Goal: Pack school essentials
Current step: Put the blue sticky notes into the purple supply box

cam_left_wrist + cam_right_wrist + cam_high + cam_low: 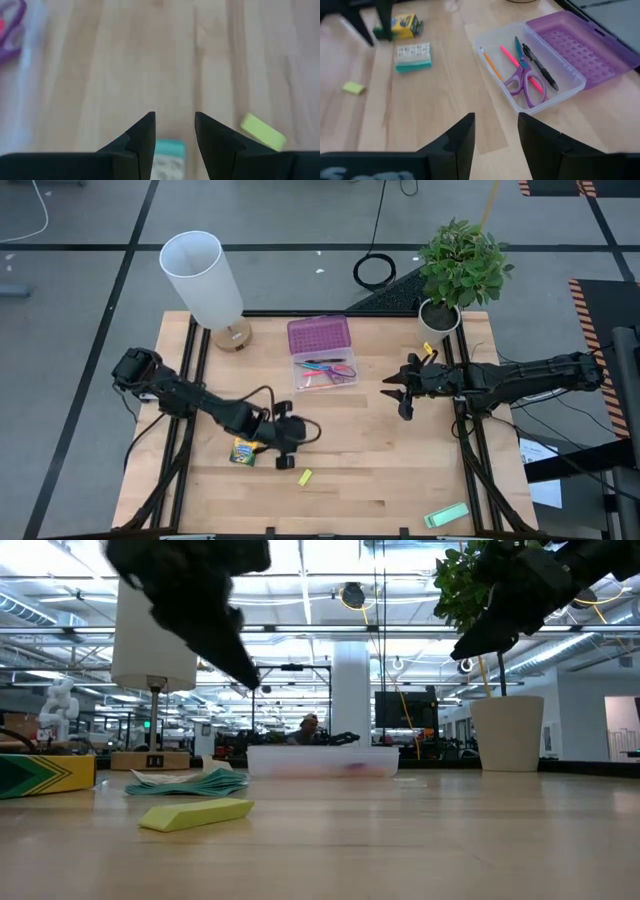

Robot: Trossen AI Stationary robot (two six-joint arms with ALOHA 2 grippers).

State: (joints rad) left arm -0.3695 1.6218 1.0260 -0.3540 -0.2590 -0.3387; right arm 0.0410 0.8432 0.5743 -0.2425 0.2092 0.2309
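Observation:
A clear pencil case (530,75) with its purple lid (585,45) open holds purple-handled scissors (522,82), a pink pencil, an orange pencil and a black pen (540,67). The yellow-green crayon box (243,451), the teal-edged packet (413,57) and the tiny yellow block (305,477) lie on the wood near the front left. My left gripper (300,432) hovers open above the packet (167,147), clear of the table. Open as well, my right gripper (398,397) hangs right of the case, above the table.
A white lamp (205,280) stands at the far left and a potted plant (460,270) at the far right. A pale green flat block (446,515) lies at the front right edge. Bare wood spreads between the case and the front edge.

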